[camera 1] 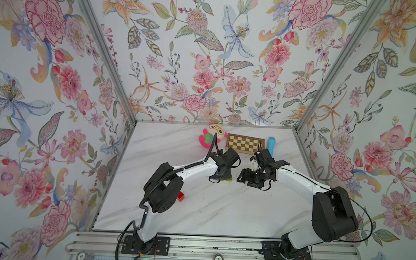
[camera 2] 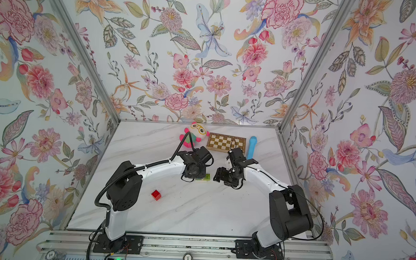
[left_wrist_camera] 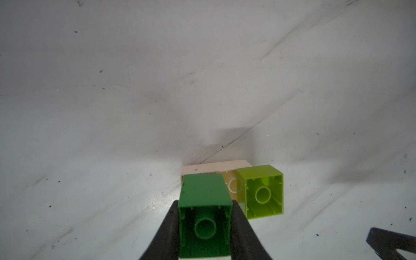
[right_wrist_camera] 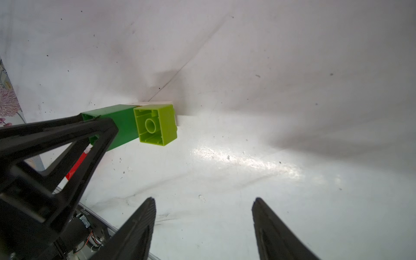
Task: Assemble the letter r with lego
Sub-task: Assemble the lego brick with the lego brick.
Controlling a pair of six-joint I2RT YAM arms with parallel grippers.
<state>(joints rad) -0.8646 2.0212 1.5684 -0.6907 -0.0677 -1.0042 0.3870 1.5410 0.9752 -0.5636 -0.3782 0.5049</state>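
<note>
Stem-joining step, by my judgement: left claw [left_wrist_camera: 205, 209] clamped on dark green brick [left_wrist_camera: 204, 191], against cream-white brick [left_wrist_camera: 216, 167] beside lime brick [left_wrist_camera: 263, 191], mid-table [camera 2: 198, 212]; right claw [right_wrist_camera: 203, 202] apart, empty; next, fetch red brick [camera 2: 156, 195], near-left.

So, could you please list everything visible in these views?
dark green brick: one, dark green, mid-table, gripped by the left pincer
lime brick: one, lime, beside it, against the cream brick
cream brick: one, cream-white, touching both green bricks
red brick: one, red, apart from the rest
chessboard: one, brown-and-cream, far edge
plush toy: one, pink and green, beside the chessboard
blue object: one, blue, chessboard's other side
table: one, white marble
left pincer: one, black, shut
right pincer: one, black, open
</note>
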